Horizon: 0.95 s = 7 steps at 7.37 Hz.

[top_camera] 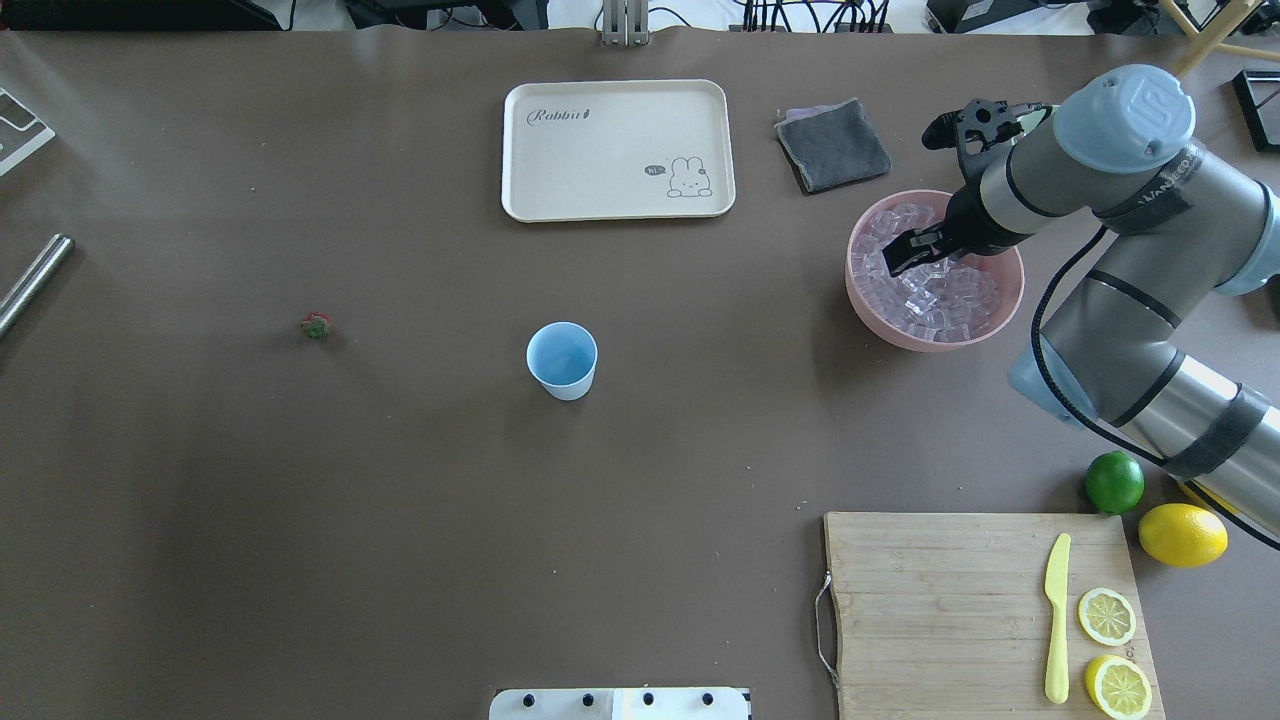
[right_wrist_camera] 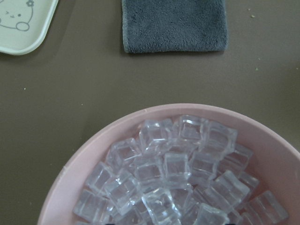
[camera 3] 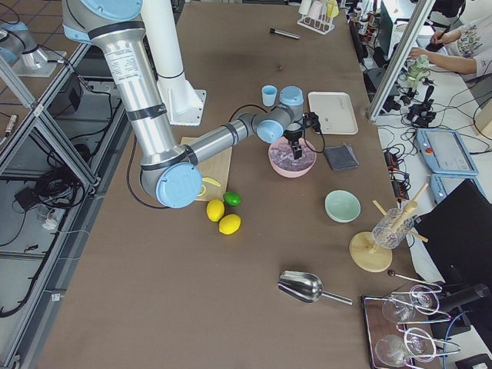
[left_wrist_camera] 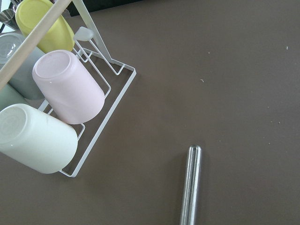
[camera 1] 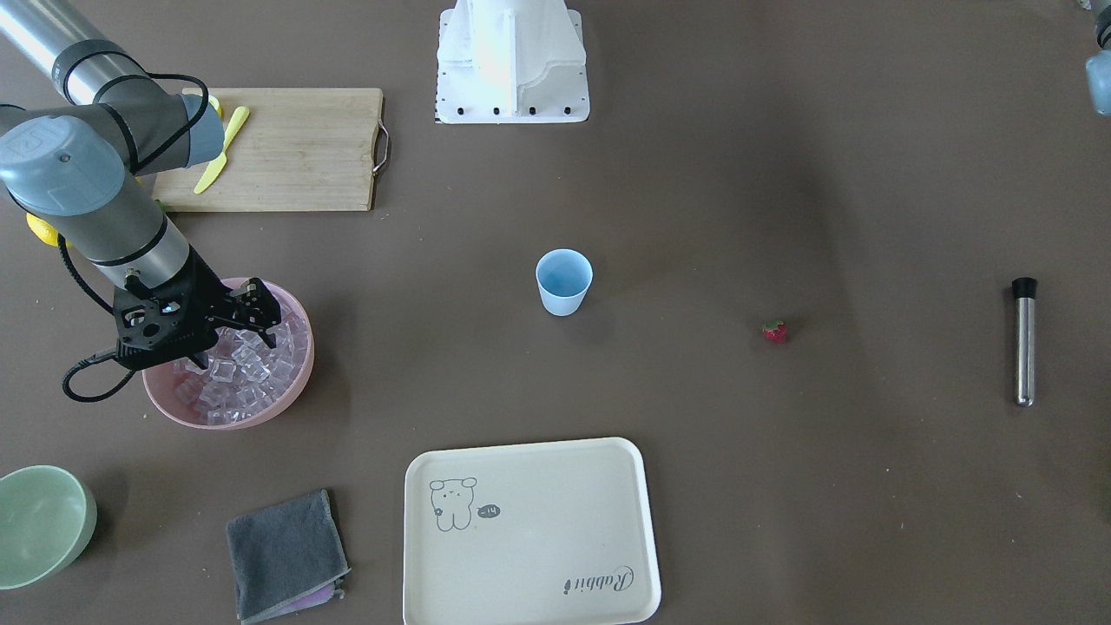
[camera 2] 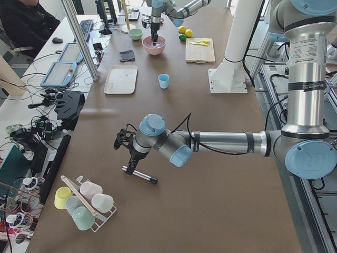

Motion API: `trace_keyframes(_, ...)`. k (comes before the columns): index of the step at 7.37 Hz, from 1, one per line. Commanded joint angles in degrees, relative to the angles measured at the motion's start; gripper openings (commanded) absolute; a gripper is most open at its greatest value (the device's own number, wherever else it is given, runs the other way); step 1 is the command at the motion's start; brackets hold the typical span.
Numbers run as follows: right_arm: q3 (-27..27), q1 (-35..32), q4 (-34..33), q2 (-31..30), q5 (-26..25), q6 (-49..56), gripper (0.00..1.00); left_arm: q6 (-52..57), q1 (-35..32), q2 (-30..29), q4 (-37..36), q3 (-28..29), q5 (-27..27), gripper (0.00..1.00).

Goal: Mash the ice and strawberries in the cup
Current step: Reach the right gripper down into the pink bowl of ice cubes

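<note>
Nearest, at the left end of the tabletop, the left hand hangs over the steel muddler, its grip not discernible. Beyond it the strawberry lies on bare tabletop, well apart from the light blue cup, which stands upright and empty. Farthest, the right hand hovers above the ice in the pink bowl, open or closed I cannot tell; by this showing nothing is loaded or mashed yet.

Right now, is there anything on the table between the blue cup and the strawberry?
Nothing: between the cup and the strawberry only bare brown table shows, in the overhead view.
</note>
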State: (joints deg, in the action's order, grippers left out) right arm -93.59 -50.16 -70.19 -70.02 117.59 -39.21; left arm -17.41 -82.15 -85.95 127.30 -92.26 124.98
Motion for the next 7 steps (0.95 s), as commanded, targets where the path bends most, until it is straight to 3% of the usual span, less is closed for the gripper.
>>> trace_keyframes(1, 0.78, 0.07, 0.23, 0.15, -0.08, -0.25, 0.76, 0.0, 0.15, -0.09, -0.04, 0.15, 0.0, 0.97)
trace_keyframes(7, 0.78, 1.65, 0.23, 0.06, -1.83, -0.42, 0.6, 0.27, 0.41, -3.34, 0.05, 3.93, 0.0, 0.97)
